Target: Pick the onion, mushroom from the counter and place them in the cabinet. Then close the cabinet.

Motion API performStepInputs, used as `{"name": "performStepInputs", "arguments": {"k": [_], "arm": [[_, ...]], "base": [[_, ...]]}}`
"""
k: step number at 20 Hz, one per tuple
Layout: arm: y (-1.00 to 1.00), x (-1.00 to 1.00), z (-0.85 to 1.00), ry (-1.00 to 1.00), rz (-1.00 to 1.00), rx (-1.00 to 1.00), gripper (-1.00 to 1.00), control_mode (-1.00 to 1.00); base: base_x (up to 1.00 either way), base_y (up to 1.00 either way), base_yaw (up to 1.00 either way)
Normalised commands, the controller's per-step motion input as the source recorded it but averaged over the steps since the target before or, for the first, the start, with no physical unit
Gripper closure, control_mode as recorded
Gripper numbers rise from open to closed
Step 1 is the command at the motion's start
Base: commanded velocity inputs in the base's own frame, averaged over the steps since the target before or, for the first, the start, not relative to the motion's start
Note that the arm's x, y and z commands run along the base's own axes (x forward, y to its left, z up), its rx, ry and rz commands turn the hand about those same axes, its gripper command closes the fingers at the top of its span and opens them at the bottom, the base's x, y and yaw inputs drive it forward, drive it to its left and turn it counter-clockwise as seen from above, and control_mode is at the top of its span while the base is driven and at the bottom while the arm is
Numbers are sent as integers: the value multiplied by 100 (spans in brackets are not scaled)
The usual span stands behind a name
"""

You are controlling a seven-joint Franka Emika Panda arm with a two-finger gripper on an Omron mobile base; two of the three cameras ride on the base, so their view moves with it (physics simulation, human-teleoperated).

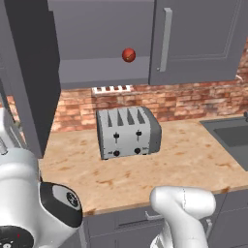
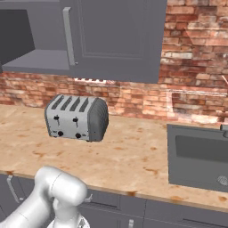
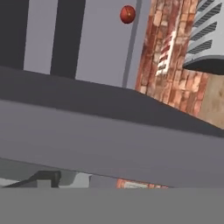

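Near, lower edge of both base views: my white arm, elbow and shoulder housings. Whether my pincer is spread or clenched I cannot tell; in the hand view the fingertips are not distinguishable.

Middle, centre of the frame: the counter (image 1: 193,160), tan wood grain, thick front edge. On it a silver four-slot toaster (image 1: 128,132), standing just in front of the brick wall (image 1: 184,104). A grey sink basin (image 2: 198,156) is set into the counter at the right. The mushroom: not found on the stretch of counter I can see.

Far, upper part of the frame: the cabinet (image 1: 198,43), dark grey. Its left door (image 1: 29,72) stands swung open; the right one is shut, with a long silver handle (image 1: 166,38). The onion (image 1: 128,55) rests on the cabinet shelf, upper centre.

Status, by my judgement: onion delivered. Outstanding: the open door to close.
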Motion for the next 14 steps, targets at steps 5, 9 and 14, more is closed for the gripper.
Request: {"name": "performStepInputs", "arguments": {"k": [5,9,14], "arm": [[52,54,-10,-12,-10,-2,-100,-100],[1,1,41,-33,-29,-4,-100,-100],[-26,0,24,-20,-39,0,-100,-100]], "base": [[0,0,0],[0,0,0],[0,0,0]]}}
